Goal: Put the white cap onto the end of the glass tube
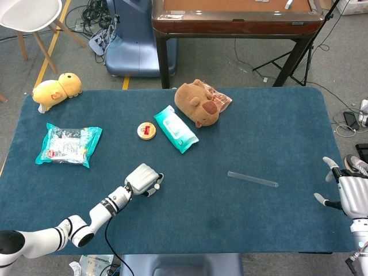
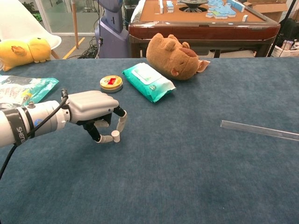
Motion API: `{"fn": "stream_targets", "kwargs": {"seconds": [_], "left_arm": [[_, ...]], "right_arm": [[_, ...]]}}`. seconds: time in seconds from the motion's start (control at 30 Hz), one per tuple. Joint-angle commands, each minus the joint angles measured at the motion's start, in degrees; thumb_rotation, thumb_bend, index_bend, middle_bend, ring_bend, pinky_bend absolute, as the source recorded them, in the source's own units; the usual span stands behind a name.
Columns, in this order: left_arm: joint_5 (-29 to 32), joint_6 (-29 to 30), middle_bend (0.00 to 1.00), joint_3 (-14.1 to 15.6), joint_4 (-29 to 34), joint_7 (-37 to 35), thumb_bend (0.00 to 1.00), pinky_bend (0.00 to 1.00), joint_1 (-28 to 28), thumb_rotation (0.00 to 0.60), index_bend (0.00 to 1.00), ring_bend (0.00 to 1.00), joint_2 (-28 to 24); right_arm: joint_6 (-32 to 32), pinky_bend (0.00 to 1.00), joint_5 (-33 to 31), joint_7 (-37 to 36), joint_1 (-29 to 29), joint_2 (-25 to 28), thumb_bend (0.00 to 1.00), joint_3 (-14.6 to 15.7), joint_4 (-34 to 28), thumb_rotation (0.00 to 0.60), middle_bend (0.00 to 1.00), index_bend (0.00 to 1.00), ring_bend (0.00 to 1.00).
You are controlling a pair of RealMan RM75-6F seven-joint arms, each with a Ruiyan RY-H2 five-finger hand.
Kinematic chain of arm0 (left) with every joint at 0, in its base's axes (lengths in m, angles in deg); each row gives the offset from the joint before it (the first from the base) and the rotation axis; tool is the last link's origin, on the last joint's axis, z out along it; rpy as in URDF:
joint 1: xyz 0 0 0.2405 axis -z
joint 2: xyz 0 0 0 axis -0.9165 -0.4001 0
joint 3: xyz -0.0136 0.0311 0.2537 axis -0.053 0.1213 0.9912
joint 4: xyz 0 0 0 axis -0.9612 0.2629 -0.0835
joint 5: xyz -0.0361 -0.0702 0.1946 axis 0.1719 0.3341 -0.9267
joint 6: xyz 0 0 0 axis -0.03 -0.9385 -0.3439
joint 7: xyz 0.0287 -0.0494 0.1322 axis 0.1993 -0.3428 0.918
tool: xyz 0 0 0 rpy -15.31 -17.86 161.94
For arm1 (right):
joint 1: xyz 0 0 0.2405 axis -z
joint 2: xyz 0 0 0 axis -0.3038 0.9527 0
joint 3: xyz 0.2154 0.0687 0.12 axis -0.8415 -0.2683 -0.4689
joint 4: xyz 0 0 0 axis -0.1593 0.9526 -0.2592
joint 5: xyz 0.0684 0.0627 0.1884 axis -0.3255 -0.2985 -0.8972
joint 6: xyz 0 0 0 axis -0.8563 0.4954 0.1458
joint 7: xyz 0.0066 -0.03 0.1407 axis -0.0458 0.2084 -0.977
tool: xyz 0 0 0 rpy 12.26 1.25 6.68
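Note:
The small white cap (image 2: 115,136) stands on the blue table cover (image 2: 187,177) at the front left. My left hand (image 2: 93,109) reaches over it, thumb and a finger pinching the cap from both sides; the same hand (image 1: 144,179) shows in the head view. The glass tube (image 1: 252,179) lies flat toward the right, far from the cap, and reaches the right edge of the chest view as the tube (image 2: 259,130). My right hand (image 1: 348,194) hangs at the table's right edge with its fingers spread, holding nothing.
Behind the cap lie a round tin (image 2: 111,83), a teal wipes pack (image 2: 148,82) and a brown plush (image 2: 175,50). A snack bag (image 1: 68,144) and a yellow plush (image 1: 56,90) sit at the far left. A wooden table (image 1: 236,17) stands beyond.

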Motion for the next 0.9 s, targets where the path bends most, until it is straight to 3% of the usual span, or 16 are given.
{"fn": "stream_targets", "kwargs": {"seconds": [0.03, 0.4, 0.63, 0.77, 0.9], "left_arm": [[0.0, 0.0, 1.00, 0.0, -0.1, -0.1, 0.29, 1.00, 0.0, 0.600, 0.50, 1.00, 0.1], [0.9, -0.4, 1.00, -0.5, 1.3, -1.3, 0.29, 1.00, 0.0, 0.600, 0.51, 1.00, -0.5], [2.4, -0.7, 1.00, -1.9, 4.4, -8.3, 0.29, 1.00, -0.5, 0.600, 0.53, 1.00, -3.6], [2.9, 0.3, 1.00, -2.6, 7.2, -11.9, 0.29, 1.00, -1.4, 0.600, 0.53, 1.00, -6.6], [2.9, 2.1, 1.00, -2.8, 10.3, -13.7, 0.29, 1.00, -2.8, 0.600, 0.54, 1.00, -10.0]], "right_arm": [[0.0, 0.46, -0.1, 0.1, 0.0, 0.0, 0.10, 0.0, -0.1, 0.600, 0.49, 0.16, 0.39], [-0.1, 0.46, -0.2, 0.0, 0.1, 0.1, 0.09, 0.0, 0.0, 0.600, 0.49, 0.16, 0.39], [-1.0, 0.46, -0.4, 1.1, -0.5, 0.4, 0.10, -0.1, -0.6, 0.600, 0.49, 0.17, 0.40], [-3.3, 0.46, -0.7, 3.1, -2.1, 0.4, 0.13, -0.3, -1.6, 0.600, 0.51, 0.22, 0.44], [-8.7, 0.66, -2.5, 7.0, -5.6, 1.0, 0.14, -0.8, -4.8, 0.600, 0.60, 0.32, 0.60]]}}
